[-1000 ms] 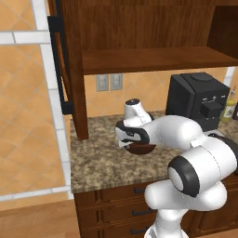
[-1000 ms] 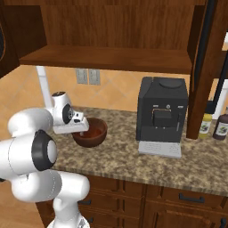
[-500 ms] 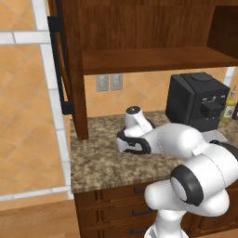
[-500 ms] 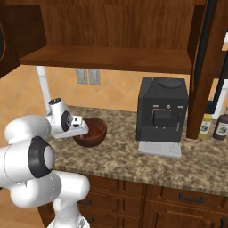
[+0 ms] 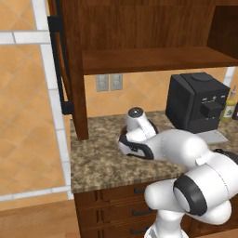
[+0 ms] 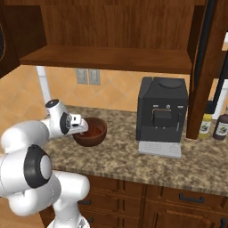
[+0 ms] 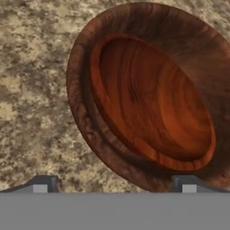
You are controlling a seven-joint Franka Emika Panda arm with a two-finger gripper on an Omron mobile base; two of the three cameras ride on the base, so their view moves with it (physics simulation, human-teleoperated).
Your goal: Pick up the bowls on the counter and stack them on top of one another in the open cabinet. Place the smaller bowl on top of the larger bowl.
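The larger bowl [image 7: 90, 121], dark brown and deep, sits on the granite counter [image 6: 116, 160], left of the middle in the right base view [image 6: 95, 136]. Nested inside it appears the smaller bowl [image 7: 152, 99], reddish and shallow with its own rim. My gripper [image 7: 114, 186] is open and close over the bowls' near edge. One fingertip [image 7: 40, 184] is over bare counter and the other [image 7: 188, 184] is at the dark rim; nothing is gripped. The right base view has the gripper [image 6: 82, 127] at the bowl's left rim. The open cabinet [image 6: 107, 58] with its wood shelf hangs above.
A black coffee machine [image 6: 162, 111] stands right of the bowls, with bottles [image 6: 221, 127] further right. The cabinet door with its long black handle [image 5: 58, 65] juts out at the left. Wall outlets [image 5: 109, 82] sit behind the counter. Drawers [image 6: 178, 200] run below.
The hand has come down from above the bowls to their rim and turned at the wrist. The jaws stayed wide. The bowls have not moved.
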